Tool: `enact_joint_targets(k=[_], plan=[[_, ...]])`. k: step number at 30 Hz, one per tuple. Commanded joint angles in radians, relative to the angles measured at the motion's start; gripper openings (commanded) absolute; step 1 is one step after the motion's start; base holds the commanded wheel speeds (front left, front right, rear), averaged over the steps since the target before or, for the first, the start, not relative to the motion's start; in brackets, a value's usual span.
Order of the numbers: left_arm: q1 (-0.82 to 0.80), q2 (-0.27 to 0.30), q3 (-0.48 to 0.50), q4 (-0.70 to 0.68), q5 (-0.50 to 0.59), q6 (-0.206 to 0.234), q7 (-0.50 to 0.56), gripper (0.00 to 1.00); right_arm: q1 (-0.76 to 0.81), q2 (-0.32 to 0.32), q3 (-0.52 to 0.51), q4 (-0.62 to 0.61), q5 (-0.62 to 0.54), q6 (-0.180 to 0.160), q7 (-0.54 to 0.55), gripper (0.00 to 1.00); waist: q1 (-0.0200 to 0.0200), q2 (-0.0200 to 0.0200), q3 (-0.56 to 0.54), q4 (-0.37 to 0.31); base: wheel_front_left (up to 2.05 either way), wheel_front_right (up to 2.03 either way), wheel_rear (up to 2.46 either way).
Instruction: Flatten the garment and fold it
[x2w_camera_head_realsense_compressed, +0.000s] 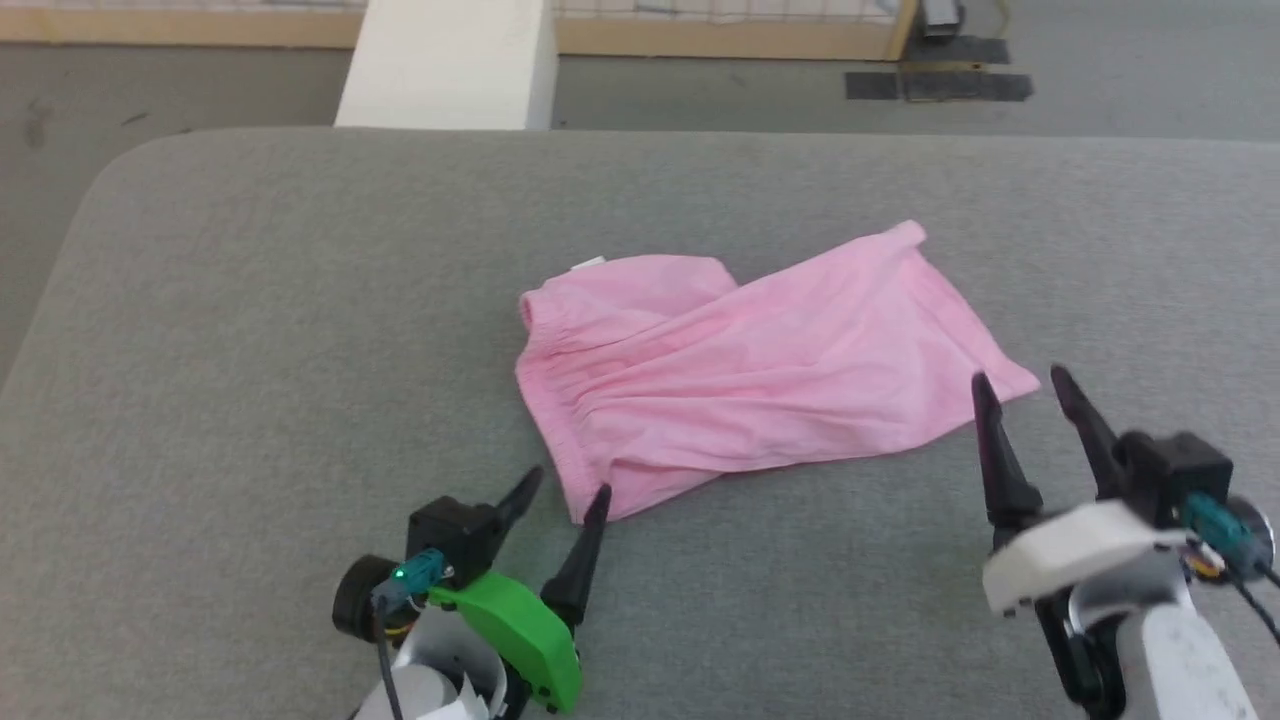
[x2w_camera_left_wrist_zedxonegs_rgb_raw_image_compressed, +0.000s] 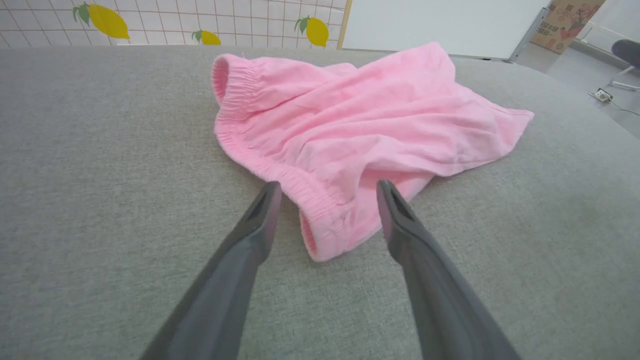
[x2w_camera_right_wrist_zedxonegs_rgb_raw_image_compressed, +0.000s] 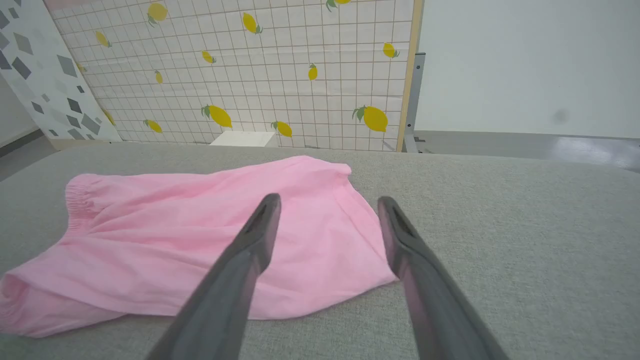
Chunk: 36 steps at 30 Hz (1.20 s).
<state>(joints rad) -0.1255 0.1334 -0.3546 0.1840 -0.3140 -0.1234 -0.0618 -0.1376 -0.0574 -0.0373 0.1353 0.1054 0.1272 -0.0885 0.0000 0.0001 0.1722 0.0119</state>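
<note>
The garment (x2w_camera_head_realsense_compressed: 750, 360) is a pair of light pink shorts lying rumpled on the grey table (x2w_camera_head_realsense_compressed: 250, 330), gathered waistband to the left, wide hem to the right. A small white tag (x2w_camera_head_realsense_compressed: 588, 264) peeks out at its far edge. My left gripper (x2w_camera_head_realsense_compressed: 567, 480) stands open at the near waistband corner, which lies between its fingers in the left wrist view (x2w_camera_left_wrist_zedxonegs_rgb_raw_image_compressed: 325, 190). My right gripper (x2w_camera_head_realsense_compressed: 1020, 378) is open by the hem's near right corner, empty; in the right wrist view (x2w_camera_right_wrist_zedxonegs_rgb_raw_image_compressed: 327, 200) the garment (x2w_camera_right_wrist_zedxonegs_rgb_raw_image_compressed: 200, 240) lies under and beyond its fingers.
The grey padded table has a rounded far-left corner. Beyond its far edge stand a white block (x2w_camera_head_realsense_compressed: 450, 60) and a low wooden-framed panel (x2w_camera_head_realsense_compressed: 720, 38). A lemon-patterned grid screen (x2w_camera_right_wrist_zedxonegs_rgb_raw_image_compressed: 260, 70) rises behind the table.
</note>
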Motion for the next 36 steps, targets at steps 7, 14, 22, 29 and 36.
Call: enact_joint_targets(k=[7, 14, 22, 29, 36], plan=[[0.005, 0.006, -0.010, 0.051, -0.066, 0.012, 0.104, 1.00, 0.064, 0.007, 0.002, -0.012, 0.055, 0.003, -0.019, 1.00, 0.0000, -0.0001, -0.008, -0.053, 0.00, 0.00, 0.00], [-0.019, -0.003, 0.011, 0.103, -0.075, 0.085, 0.185, 1.00, 0.056, 0.007, 0.032, 0.001, 0.073, 0.003, -0.030, 1.00, 0.0000, -0.0001, 0.006, -0.080, 0.00, 0.00, 0.00], [-0.040, -0.012, 0.007, 0.100, -0.090, 0.077, 0.165, 0.43, 0.050, 0.007, 0.032, 0.009, 0.080, 0.003, -0.040, 1.00, 0.0000, -0.0001, 0.017, -0.081, 0.00, 0.00, 0.00], [-0.050, -0.011, -0.013, 0.100, -0.098, 0.057, 0.157, 0.00, 0.018, 0.007, 0.021, 0.039, 0.032, 0.003, 0.000, 1.00, 0.0000, -0.0001, 0.023, -0.063, 0.00, 0.00, 0.00], [-0.065, -0.007, -0.017, 0.091, -0.099, 0.056, 0.146, 0.00, -0.143, 0.007, -0.086, 0.175, -0.073, 0.003, 0.143, 1.00, 0.0000, -0.0001, 0.052, -0.035, 0.00, 0.00, 0.00]])
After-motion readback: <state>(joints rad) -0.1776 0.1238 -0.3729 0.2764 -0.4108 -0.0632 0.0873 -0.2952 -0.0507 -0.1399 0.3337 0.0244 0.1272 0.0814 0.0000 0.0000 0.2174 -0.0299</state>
